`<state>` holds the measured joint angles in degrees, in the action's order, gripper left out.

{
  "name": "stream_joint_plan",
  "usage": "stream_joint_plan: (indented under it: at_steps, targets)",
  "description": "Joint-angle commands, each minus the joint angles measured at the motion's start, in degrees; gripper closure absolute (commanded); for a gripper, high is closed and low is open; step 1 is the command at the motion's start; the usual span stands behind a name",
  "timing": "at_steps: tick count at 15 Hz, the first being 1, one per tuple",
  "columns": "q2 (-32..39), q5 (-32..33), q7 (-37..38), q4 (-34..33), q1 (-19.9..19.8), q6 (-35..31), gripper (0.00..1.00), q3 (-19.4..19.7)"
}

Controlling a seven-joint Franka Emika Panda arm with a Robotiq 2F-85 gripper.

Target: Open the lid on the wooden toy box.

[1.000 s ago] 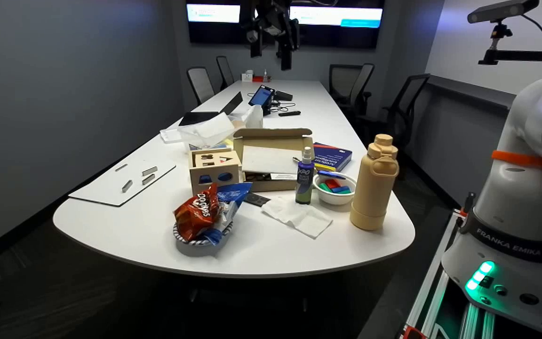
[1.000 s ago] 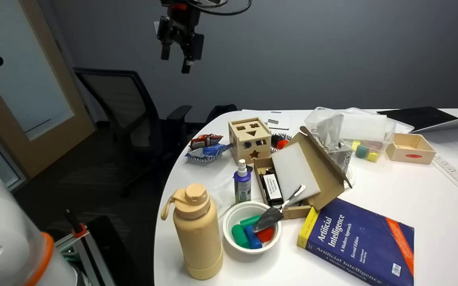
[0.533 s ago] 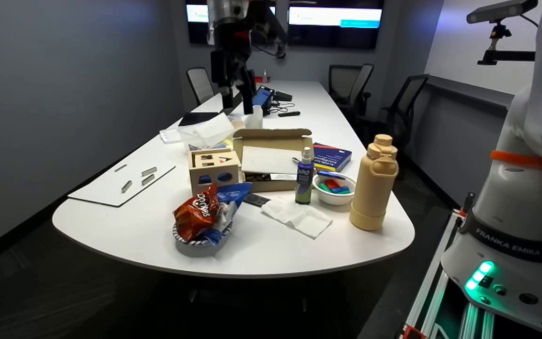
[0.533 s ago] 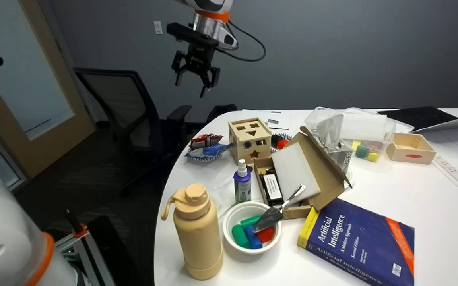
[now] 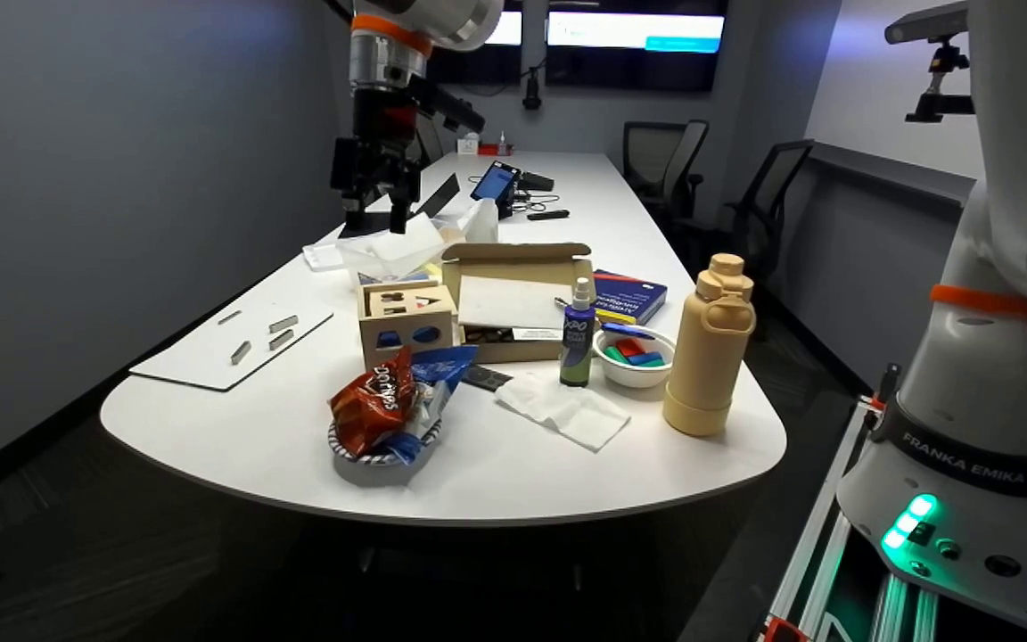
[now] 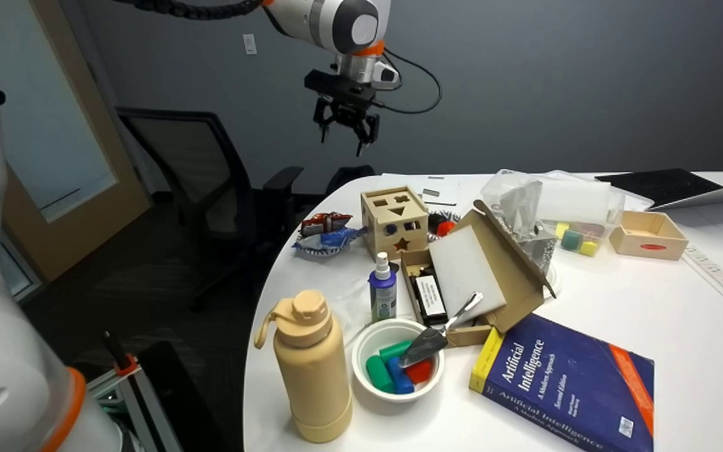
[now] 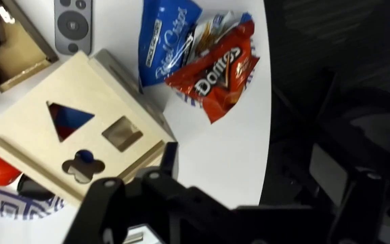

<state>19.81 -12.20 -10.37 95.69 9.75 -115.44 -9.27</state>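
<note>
Square light-wood lid with cut-out shapes (image 7: 86,137) sits on the small light-wood toy box (image 6: 394,220), on the white desk (image 5: 513,473). My black claw (image 5: 377,222) hangs high, spread wide, holding nothing. I think I'm off to one side, so coming straight down could bonk the box or squash the shiny blue snack bag (image 7: 163,44) near it, and the flat lid could slip.

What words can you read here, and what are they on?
"Doritos": red bag
"Crisps": blue bag, other print blurred
"Artificial Intelligence": blue book
"A Modern Approach": blue book again
"Second Edition": blue book again
"FRANKA EMIKA": black band on the robot base
"XPO": purple spray bottle
Too small or blurred: white label in the cardboard box, red oval on the wooden tray, wall screens.
</note>
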Motion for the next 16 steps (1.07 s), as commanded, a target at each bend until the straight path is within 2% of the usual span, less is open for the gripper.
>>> stream_joint_plan:
  at_steps: [1, 4, 6, 10, 13, 16]
  targets:
    - [0.52, 2.14, 6.17, 1.47, 0.77, -11.95, 0.0, 0.79]
    - [-0.24, 10.21, 14.41, 4.83, 2.89, -20.23, 0.0, 3.13]
    - [-0.53, 17.48, 21.97, 6.1, 4.83, -21.35, 0.0, 5.51]
    - [0.63, 28.61, 35.96, 5.56, 8.33, -14.32, 0.0, 9.11]
    - [2.29, 30.2, 40.14, 4.48, 8.93, -8.15, 0.0, 8.68]
    - [4.29, 28.57, 40.71, 3.53, 8.7, -4.73, 0.0, 7.57]
